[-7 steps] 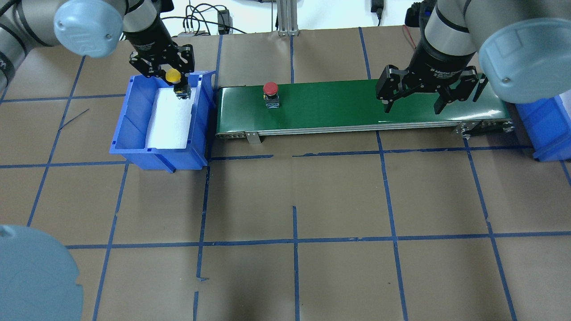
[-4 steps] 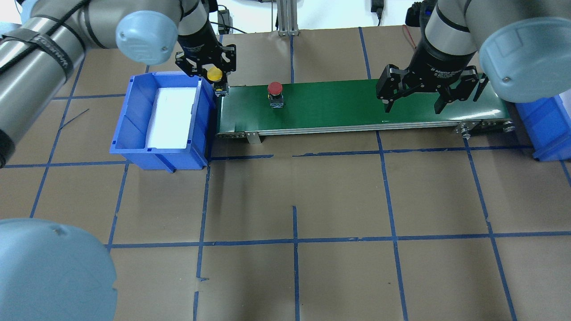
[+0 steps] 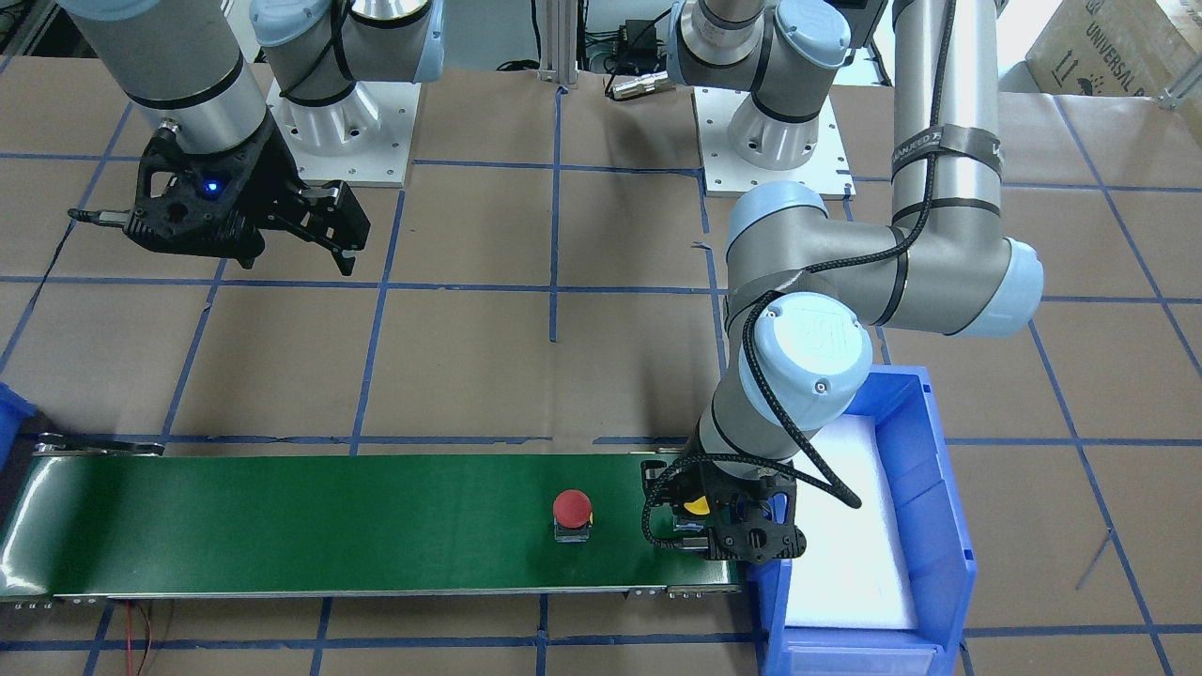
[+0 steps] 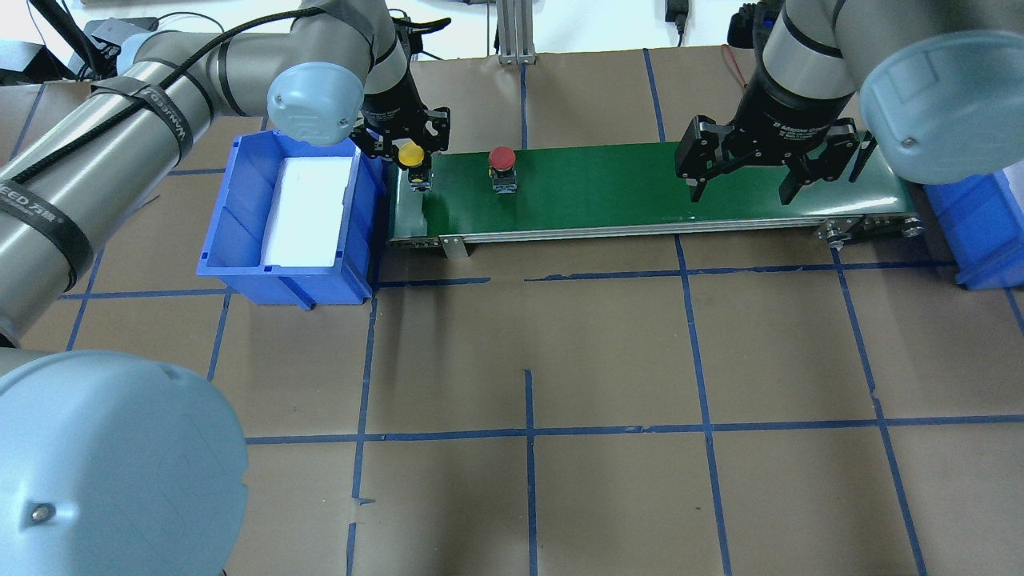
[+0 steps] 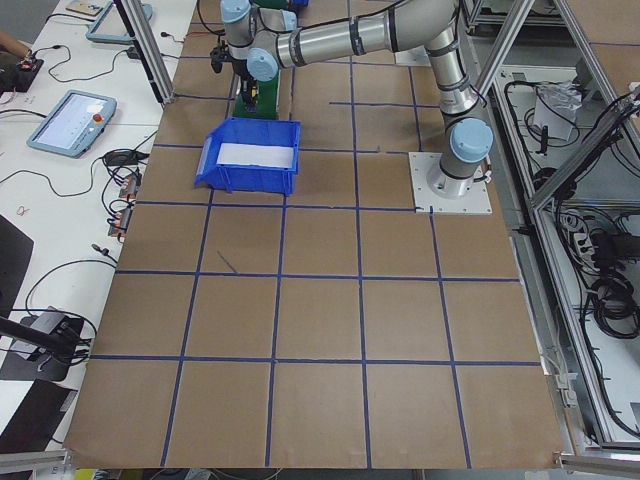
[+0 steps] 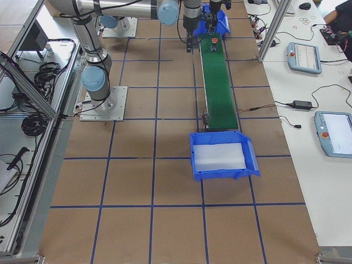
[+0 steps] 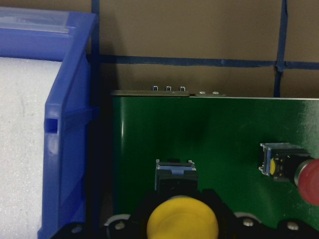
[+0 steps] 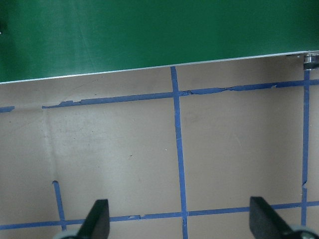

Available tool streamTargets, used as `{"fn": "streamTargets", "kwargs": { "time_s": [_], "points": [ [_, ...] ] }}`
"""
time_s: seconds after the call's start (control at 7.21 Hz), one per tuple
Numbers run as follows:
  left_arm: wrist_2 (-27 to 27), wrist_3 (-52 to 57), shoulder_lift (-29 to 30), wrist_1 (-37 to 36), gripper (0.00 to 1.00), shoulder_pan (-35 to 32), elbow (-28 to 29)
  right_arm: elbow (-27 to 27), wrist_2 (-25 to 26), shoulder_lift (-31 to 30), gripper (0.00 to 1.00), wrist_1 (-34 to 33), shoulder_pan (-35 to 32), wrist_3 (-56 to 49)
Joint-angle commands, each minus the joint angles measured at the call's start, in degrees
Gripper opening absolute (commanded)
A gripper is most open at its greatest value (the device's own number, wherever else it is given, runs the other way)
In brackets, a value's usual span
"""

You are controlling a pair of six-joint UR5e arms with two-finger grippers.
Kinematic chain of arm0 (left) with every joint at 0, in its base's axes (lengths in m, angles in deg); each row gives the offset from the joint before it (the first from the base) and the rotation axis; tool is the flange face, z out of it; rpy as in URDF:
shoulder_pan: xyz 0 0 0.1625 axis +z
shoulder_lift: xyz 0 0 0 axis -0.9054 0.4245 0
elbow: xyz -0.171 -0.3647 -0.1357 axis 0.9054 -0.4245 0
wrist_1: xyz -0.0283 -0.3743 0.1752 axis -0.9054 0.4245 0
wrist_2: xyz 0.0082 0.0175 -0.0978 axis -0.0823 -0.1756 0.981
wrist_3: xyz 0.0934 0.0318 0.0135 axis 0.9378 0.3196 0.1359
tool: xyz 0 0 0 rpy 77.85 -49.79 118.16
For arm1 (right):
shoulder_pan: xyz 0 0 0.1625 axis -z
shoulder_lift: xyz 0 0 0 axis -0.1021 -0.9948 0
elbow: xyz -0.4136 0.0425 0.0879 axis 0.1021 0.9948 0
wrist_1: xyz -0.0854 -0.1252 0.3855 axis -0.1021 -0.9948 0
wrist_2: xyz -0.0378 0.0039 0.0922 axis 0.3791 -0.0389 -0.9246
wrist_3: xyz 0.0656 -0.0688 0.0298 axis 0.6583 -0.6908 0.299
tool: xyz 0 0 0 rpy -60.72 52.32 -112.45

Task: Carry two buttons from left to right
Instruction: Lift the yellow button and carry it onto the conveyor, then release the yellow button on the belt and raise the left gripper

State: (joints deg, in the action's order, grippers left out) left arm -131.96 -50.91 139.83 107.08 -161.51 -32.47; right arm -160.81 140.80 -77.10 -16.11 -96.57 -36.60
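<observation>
My left gripper (image 4: 413, 166) is shut on the yellow-capped button (image 4: 411, 154) and holds it over the left end of the green conveyor belt (image 4: 608, 188). The left wrist view shows the yellow cap (image 7: 182, 218) between the fingers, with its dark body over the belt. I cannot tell whether it touches the belt. The red-capped button (image 4: 502, 158) stands upright on the belt a little to the right; it also shows in the front view (image 3: 572, 508). My right gripper (image 4: 740, 188) is open and empty above the table in front of the belt's right part.
A blue bin (image 4: 240, 200) lined with white foam stands against the belt's left end, close to my left gripper. A second blue bin (image 4: 980, 224) sits past the belt's right end. Brown paper with blue tape lines covers the table.
My left gripper has carried the yellow button rightward, from over the blue bin to over the belt's left end. The red button has moved slightly right along the belt. The right arm is still.
</observation>
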Motion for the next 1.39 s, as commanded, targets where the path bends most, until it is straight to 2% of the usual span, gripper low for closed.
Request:
{"fn": "streamTargets", "kwargs": {
  "time_s": [0.0,0.14,0.28,0.42,0.56,0.69,0.97,1.25],
  "points": [
    [-0.07,0.94,0.43,-0.64,0.27,0.13,-0.51,0.0,-0.09,0.0,1.0,0.09,0.1,-0.09],
    [-0.07,1.47,0.6,-0.64,0.28,0.65,-0.77,0.0,-0.09,0.0,1.0,0.0,0.1,-0.09],
    [0.28,1.39,0.6,-0.64,0.41,1.18,-0.95,0.0,-0.09,0.0,1.0,0.09,0.1,-0.09],
    [-0.15,1.65,0.43,-0.64,0.69,1.36,-1.3,0.0,-0.17,0.0,1.0,0.0,0.1,-0.09],
    [-0.07,1.57,0.17,-0.64,0.86,1.53,-1.74,0.09,-0.17,0.0,1.0,0.35,0.27,-0.26],
    [0.02,1.04,-0.44,-0.64,0.94,1.53,-1.66,0.17,-0.17,0.0,1.0,0.18,0.45,-0.26],
    [-0.16,1.73,-4.46,0.14,1.0,2.23,-1.73,0.26,-0.35,0.0,1.0,0.01,0.54,-0.18],
    [-0.42,1.83,-11.04,6.09,1.0,2.67,-1.92,0.09,-0.09,-0.09,1.0,0.62,0.98,-0.26]
  ]
}}
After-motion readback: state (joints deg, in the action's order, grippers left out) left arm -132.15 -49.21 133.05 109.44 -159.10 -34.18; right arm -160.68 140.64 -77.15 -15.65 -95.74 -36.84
